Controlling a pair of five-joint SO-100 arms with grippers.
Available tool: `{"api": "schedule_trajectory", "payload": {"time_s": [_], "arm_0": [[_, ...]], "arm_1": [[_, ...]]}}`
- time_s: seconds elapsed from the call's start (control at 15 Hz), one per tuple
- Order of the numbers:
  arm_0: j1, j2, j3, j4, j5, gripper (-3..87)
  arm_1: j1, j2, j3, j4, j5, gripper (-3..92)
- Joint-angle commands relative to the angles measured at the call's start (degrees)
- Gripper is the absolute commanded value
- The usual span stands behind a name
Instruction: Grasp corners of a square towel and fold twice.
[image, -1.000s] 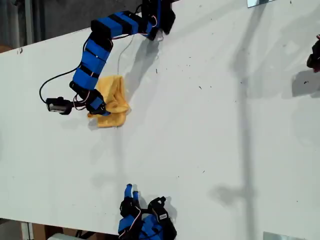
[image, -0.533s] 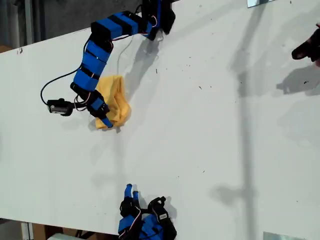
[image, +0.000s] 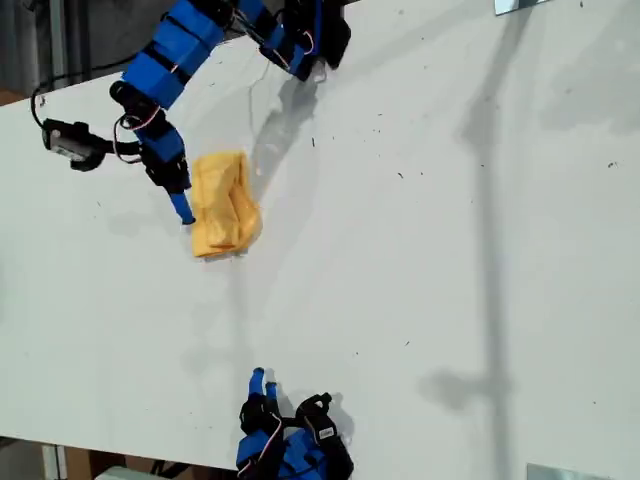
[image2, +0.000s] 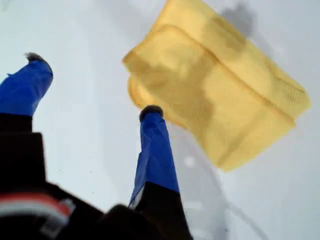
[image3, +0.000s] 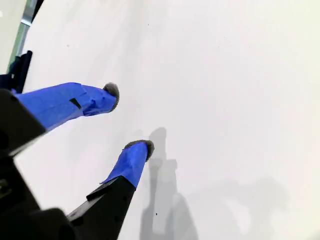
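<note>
one towel (image: 224, 203), two arms, one table (image: 450, 250)

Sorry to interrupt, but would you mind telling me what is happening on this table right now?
My first arm is folding a square towel on a white table. The yellow-orange towel lies folded into a small bundle towards the exterior view's upper left. My first gripper hovers just beside it with its jaws open and empty. My second gripper is parked at the table's near edge, at the bottom of the exterior view, jaws open over bare table and holding nothing.
</note>
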Motion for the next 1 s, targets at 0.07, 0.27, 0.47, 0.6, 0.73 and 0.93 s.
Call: {"api": "schedule_trajectory", "payload": {"time_s": [0.07,0.27,0.47,0.6,0.73,0.93], "arm_0": [[0.35,0.44,0.18,-0.09,0.53,17.3],[5.1,0.44,-0.97,1.23,2.11,16.7],[8.26,0.53,0.88,1.05,-2.9,13.9],[8.61,0.53,1.14,0.7,1.32,13.9],[12.92,0.53,1.23,0.62,3.96,13.3],[12.92,0.53,1.23,0.35,12.57,12.5]], "arm_1": [[-6.42,40.34,39.2,-5.45,7.56,36.0],[-13.62,82.18,62.67,-0.18,13.45,11.6],[-22.24,81.91,69.17,1.41,18.11,6.2],[-19.16,81.83,72.69,7.12,26.28,6.2],[-15.64,81.83,71.98,13.8,43.33,5.2],[-12.57,81.83,71.89,13.97,44.21,5.5]]}}
